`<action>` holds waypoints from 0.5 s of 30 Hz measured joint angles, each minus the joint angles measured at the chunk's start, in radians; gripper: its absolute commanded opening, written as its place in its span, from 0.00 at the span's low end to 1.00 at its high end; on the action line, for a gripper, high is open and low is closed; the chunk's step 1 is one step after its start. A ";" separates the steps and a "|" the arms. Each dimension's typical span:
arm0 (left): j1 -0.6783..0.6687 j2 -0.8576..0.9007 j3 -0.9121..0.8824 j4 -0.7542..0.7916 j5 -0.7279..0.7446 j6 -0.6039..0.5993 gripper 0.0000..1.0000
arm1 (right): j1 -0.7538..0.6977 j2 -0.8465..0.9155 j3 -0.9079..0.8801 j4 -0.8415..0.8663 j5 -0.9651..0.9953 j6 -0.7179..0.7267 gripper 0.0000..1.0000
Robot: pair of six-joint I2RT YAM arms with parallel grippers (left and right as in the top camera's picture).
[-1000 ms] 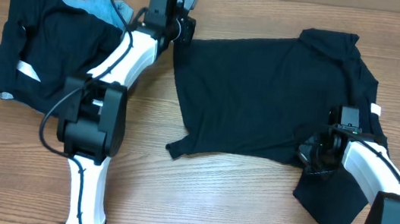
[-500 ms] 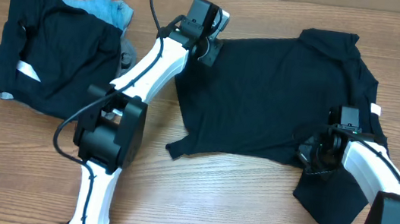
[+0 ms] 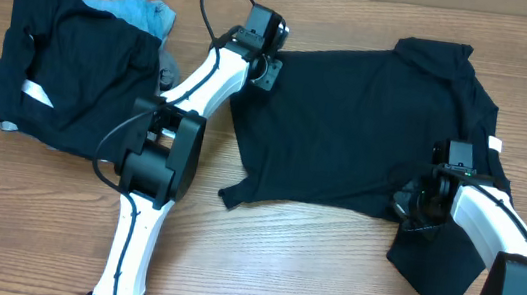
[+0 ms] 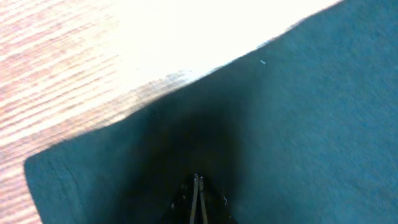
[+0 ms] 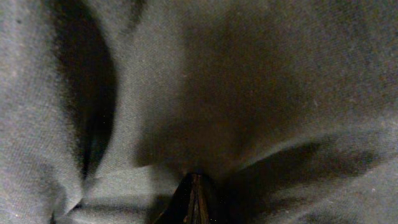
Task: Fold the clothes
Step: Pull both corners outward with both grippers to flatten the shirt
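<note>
- left gripper (image 4: pixel 196 200) is clenched tight, tips together on black cloth. Looks like it's pinching the T-shirt (image 3: pixel 348 118) at its top-left corner, but the wrist view is blurry
- right gripper (image 5: pixel 196 198) is clamped on the same shirt, creases fanning out from the tips, down near the lower right edge
- shirt lies mostly flat on the right half of the wooden table (image 3: pixel 310 264)
- far left: another black garment (image 3: pixel 62 62) with a blue cloth (image 3: pixel 144 12) peeking out

Robotics laboratory bench. A bare wood-grain table (image 3: pixel 329 266) bears two white-and-black robot arms, the left arm (image 3: pixel 201 79) and the right arm (image 3: pixel 482 215), both rising from its near edge. A black T-shirt (image 3: pixel 346 128) and a heap of other garments (image 3: pixel 62 62) lie loose on the plain tabletop.
</note>
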 measured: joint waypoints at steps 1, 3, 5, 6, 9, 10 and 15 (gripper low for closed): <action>0.003 0.008 0.012 0.002 -0.002 0.003 0.04 | 0.000 0.000 0.001 -0.005 0.000 -0.001 0.04; 0.018 0.030 0.042 0.018 -0.009 0.010 0.04 | 0.000 0.000 0.001 -0.013 0.001 0.000 0.04; 0.039 0.048 0.062 0.043 -0.016 0.018 0.04 | 0.000 0.000 0.002 -0.026 0.003 0.000 0.04; 0.048 0.055 0.067 0.054 -0.016 0.022 0.04 | 0.000 0.000 0.003 -0.033 0.008 0.000 0.04; 0.075 0.068 0.074 0.094 -0.020 0.030 0.04 | 0.000 0.000 0.006 -0.051 0.018 0.000 0.04; 0.080 0.070 0.075 0.104 -0.022 0.032 0.04 | 0.000 0.003 0.011 -0.066 0.026 -0.001 0.04; 0.087 0.078 0.075 0.146 -0.039 0.060 0.04 | -0.009 0.042 0.061 -0.227 0.134 -0.003 0.04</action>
